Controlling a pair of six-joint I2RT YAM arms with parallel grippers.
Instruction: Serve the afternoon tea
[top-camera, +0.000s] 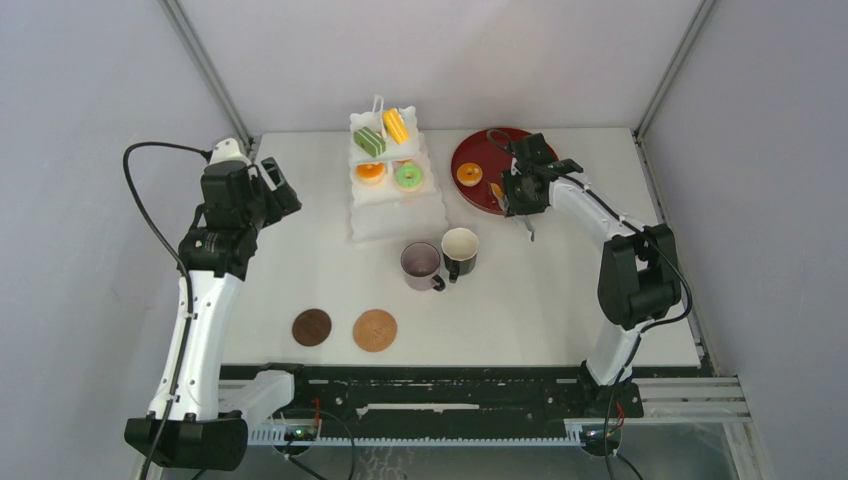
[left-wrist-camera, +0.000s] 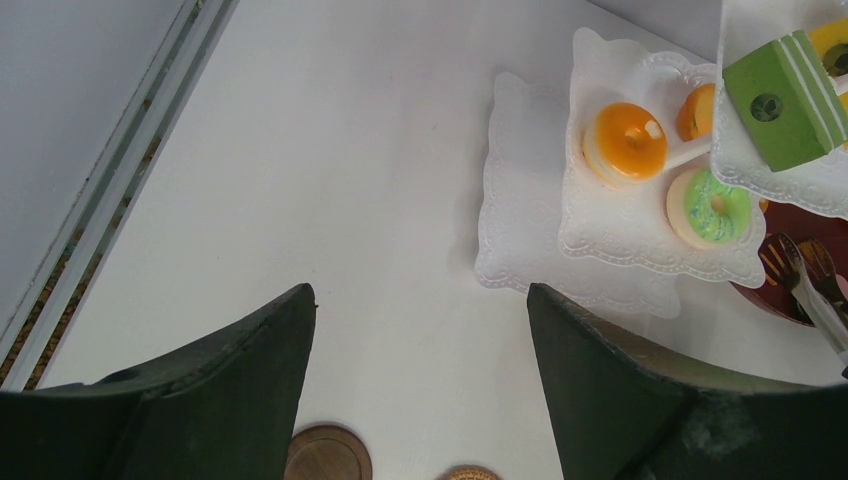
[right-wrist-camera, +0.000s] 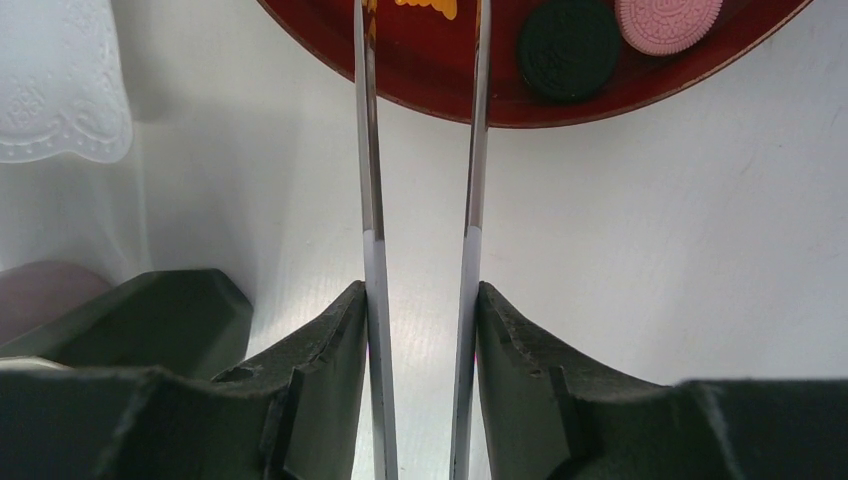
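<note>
The white three-tier stand (top-camera: 398, 215) holds a green block (top-camera: 369, 141), a yellow pastry (top-camera: 396, 125), an orange ring (top-camera: 370, 172) and a green ring (top-camera: 408, 177). A mauve mug (top-camera: 421, 263) and a black mug (top-camera: 460, 250) stand together in front of it. Two brown coasters (top-camera: 311, 327) (top-camera: 375, 330) lie near the front edge. My right gripper (right-wrist-camera: 420, 295) holds the metal tongs (right-wrist-camera: 372, 200), whose tips reach over the red tray (right-wrist-camera: 430, 90) by an orange pastry (top-camera: 469, 175). My left gripper (left-wrist-camera: 420, 295) hangs open and empty, left of the stand (left-wrist-camera: 520, 220).
On the red tray lie a black cookie (right-wrist-camera: 572, 48) and a pink cookie (right-wrist-camera: 668, 12). The tray (top-camera: 500, 145) sits at the back right, close to the stand. Grey walls close in the table on three sides.
</note>
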